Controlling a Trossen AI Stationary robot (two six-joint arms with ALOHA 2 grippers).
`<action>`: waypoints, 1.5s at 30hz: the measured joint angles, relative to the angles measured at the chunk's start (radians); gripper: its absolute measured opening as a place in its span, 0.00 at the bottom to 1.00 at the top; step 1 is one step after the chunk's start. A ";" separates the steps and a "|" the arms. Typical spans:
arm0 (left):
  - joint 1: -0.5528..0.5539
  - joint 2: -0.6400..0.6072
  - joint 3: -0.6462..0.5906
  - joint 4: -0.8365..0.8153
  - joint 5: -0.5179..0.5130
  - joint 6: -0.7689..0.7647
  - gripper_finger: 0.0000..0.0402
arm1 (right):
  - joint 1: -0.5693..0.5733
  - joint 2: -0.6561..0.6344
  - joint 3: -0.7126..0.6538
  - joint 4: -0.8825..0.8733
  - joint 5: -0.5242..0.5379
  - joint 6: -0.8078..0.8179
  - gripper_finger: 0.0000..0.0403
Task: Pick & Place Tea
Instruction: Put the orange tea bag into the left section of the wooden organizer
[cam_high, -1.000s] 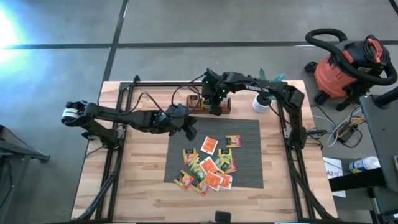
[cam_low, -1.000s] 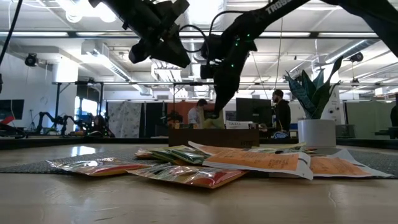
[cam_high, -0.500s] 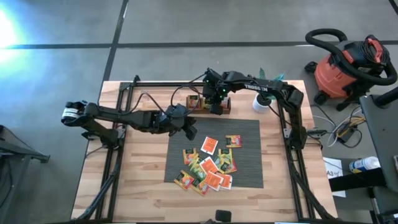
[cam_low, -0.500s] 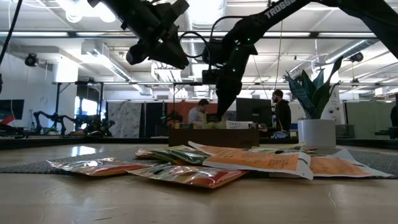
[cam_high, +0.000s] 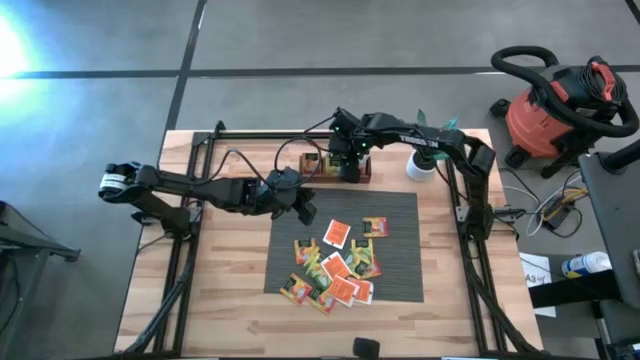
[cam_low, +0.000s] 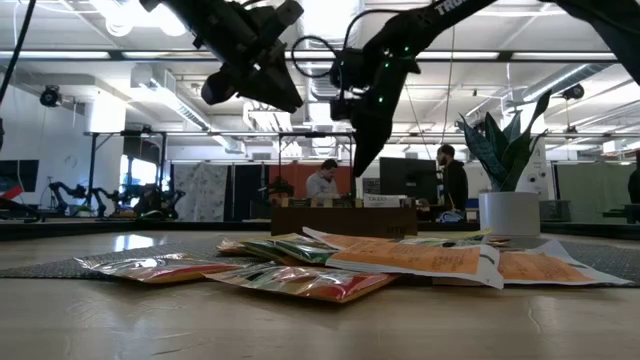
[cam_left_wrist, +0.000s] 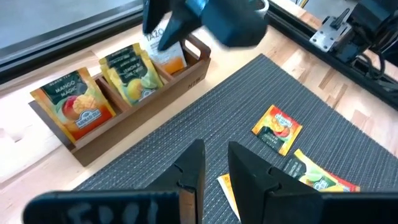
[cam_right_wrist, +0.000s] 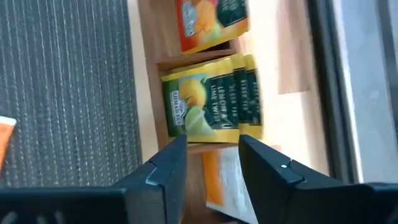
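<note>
A dark wooden tray (cam_high: 318, 163) stands at the far middle of the table, with sachets upright in its three compartments: orange mango (cam_left_wrist: 78, 109), yellow-green lemon (cam_left_wrist: 134, 78) and white-and-orange (cam_left_wrist: 166, 55). My right gripper (cam_right_wrist: 211, 155) hangs open just above the white-and-orange sachet (cam_right_wrist: 227, 180), pointing steeply down. The rest of the tea (cam_high: 338, 268), orange, yellow and green sachets, lies heaped on the grey ribbed mat (cam_high: 400, 215). My left gripper (cam_left_wrist: 214, 168) hovers over the mat's far left corner, its fingers a little apart with nothing between them.
A white pot with a plant (cam_high: 420, 165) stands right of the tray. Black frame rails (cam_high: 470, 230) run along both sides of the table. The near part of the wooden table (cam_high: 230, 320) is bare. People (cam_low: 322, 180) sit in the room behind.
My right gripper has opened over the tray's compartment, leaving the white-and-orange sachet standing in it.
</note>
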 joint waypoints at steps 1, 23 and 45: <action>0.000 0.000 0.000 -0.005 0.003 0.000 0.16 | 0.001 -0.015 0.000 -0.003 -0.001 0.015 0.36; 0.000 0.000 -0.017 -0.236 0.019 0.038 0.16 | 0.277 -0.222 -0.165 -0.226 -0.088 0.294 0.28; -0.029 0.004 -0.175 0.124 0.340 0.146 0.16 | 0.610 -0.525 -0.637 -0.023 0.160 1.512 0.25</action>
